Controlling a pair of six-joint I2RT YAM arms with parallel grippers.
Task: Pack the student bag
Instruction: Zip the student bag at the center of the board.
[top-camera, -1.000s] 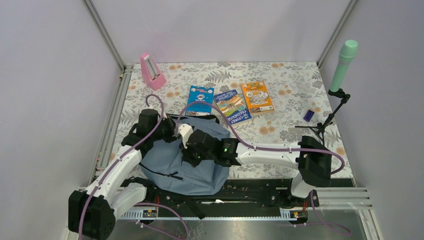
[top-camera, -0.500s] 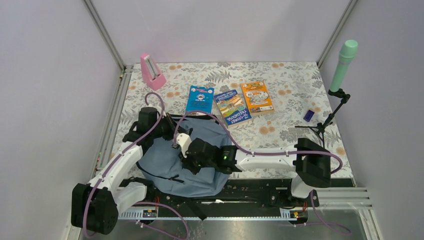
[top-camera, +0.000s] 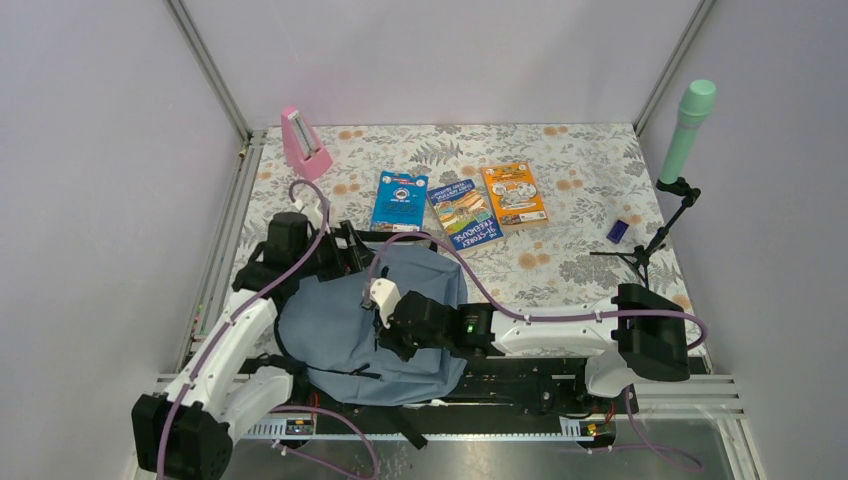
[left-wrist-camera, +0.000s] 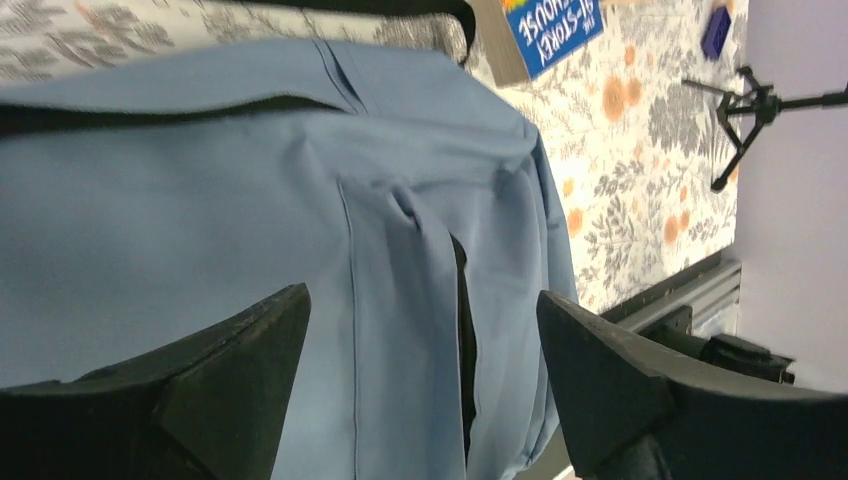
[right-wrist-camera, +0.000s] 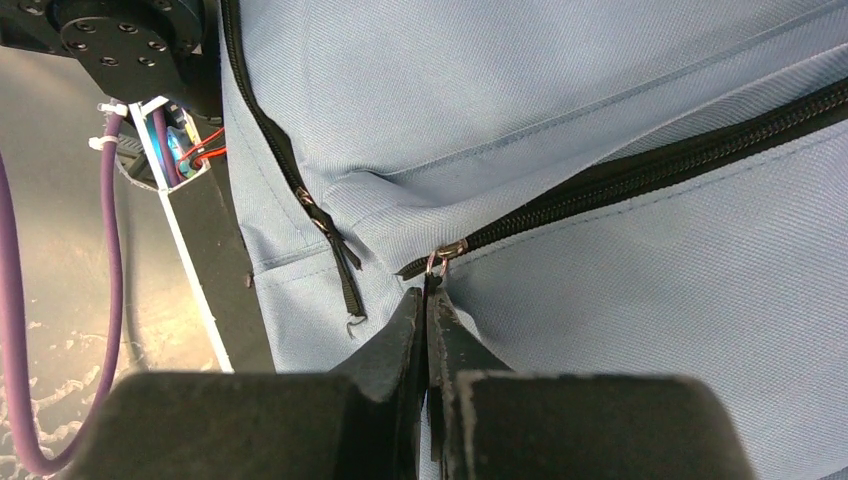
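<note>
The student bag (top-camera: 340, 325) lies flat at the near left of the table, grey-blue with black zippers. My right gripper (top-camera: 386, 326) rests on top of it. In the right wrist view that gripper (right-wrist-camera: 428, 300) is shut on the black pull tab of the main zipper's slider (right-wrist-camera: 440, 256). The zipper (right-wrist-camera: 650, 160) runs up to the right. My left gripper (top-camera: 352, 250) hangs at the bag's far edge. Its fingers (left-wrist-camera: 270, 340) stand wide apart over the bag's fabric (left-wrist-camera: 200, 200), with nothing gripped.
Three books lie side by side beyond the bag: a blue one (top-camera: 401, 200), a middle one (top-camera: 464, 212) and an orange one (top-camera: 514, 195). A pink metronome (top-camera: 303, 143) stands far left. A green microphone (top-camera: 688, 118) on a tripod and a small blue object (top-camera: 617, 231) are at right.
My left gripper has opened and let go of the bag. My right gripper has moved toward the near edge with the zipper pull, and the bag has flattened and shifted.
</note>
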